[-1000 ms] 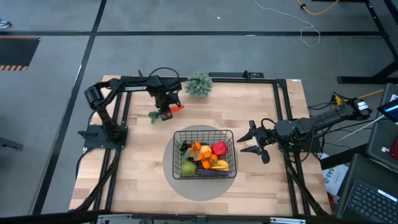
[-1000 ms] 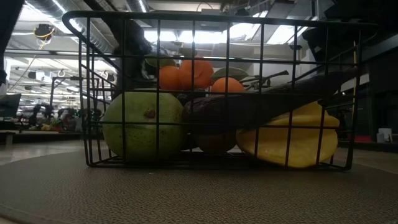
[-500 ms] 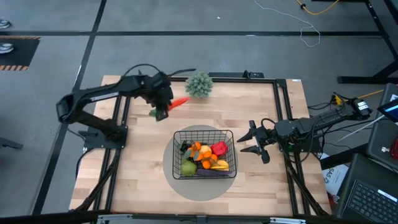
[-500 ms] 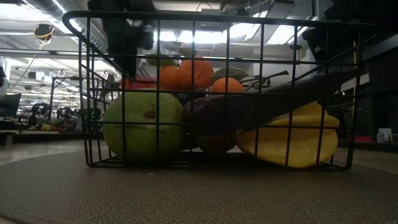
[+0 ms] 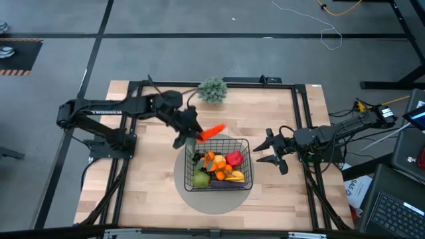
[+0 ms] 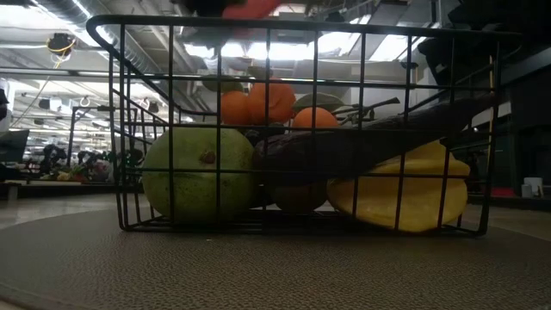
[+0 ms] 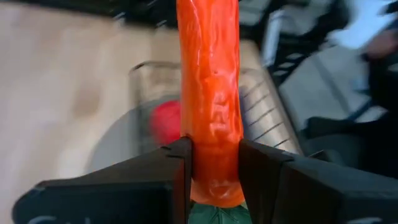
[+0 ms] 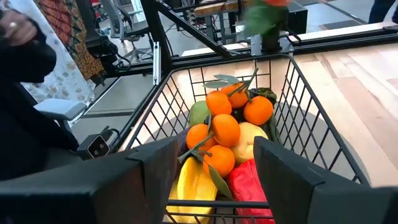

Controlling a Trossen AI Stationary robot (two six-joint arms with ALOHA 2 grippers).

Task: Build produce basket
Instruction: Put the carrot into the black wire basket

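The black wire basket stands on a grey round mat and holds produce: oranges, a red pepper, a green pear, a star fruit and an eggplant. My left gripper is shut on an orange carrot that hangs over the basket's far left rim. The carrot also shows as a blur at the top of the low view. To the right of the basket, my right gripper hangs open, facing it, with nothing between its fingers. My left gripper pinches the carrot's thick end, just ahead of its green top, between its two fingers. The carrot runs on forward past the fingertips, along the fingers. It is lifted clear, its tip toward the table's right over the basket's far rim.
A spiky grey-green ball plant sits at the table's far edge. The grey round mat lies under the basket. Bare wood lies left of the basket and near the front edge. Cables and a laptop are off the table's right side.
My left gripper has risen from the table's far left part and swung toward the basket, carrying the carrot. It has also turned, so the carrot now points toward the table's right above the basket's far rim. My right gripper has kept still.
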